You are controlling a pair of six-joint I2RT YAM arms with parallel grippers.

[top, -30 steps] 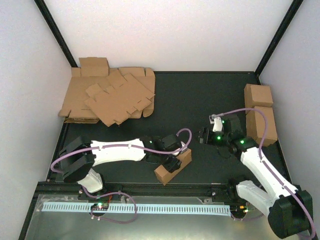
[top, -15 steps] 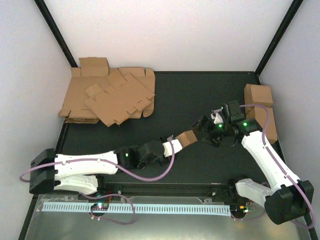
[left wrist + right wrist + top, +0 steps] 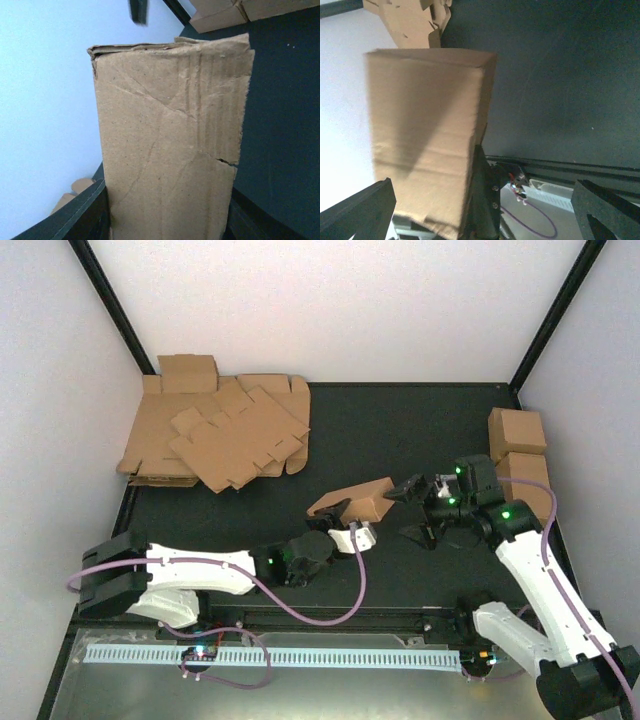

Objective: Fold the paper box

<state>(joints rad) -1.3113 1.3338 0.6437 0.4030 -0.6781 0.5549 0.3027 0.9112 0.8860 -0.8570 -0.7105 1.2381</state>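
The paper box (image 3: 357,502) is up off the black table (image 3: 400,425), about the middle of it and a bit toward the near edge, carried in the left gripper (image 3: 348,520), which reaches in from the left and is clamped on the box's lower end. From the left wrist camera the creased brown face of the box fills the space between the two dark fingers (image 3: 85,215), one at each bottom corner, and the cardboard sits right down between them with its far end sticking well out past the tips (there's a small tear on one long edge). The right gripper (image 3: 408,510) faces the box's other end from the right, its jaws spread wide and holding nothing. In its own wrist view the box stands ahead of the gap, well over toward one finger (image 3: 355,210), while the other finger (image 3: 605,210) is well apart from it; whether any pad is actually touching the cardboard I can't tell. A heap of flat cardboard sheets (image 3: 215,435) lies in the far left corner, and two cardboard cuboids (image 3: 517,430) sit along the right edge
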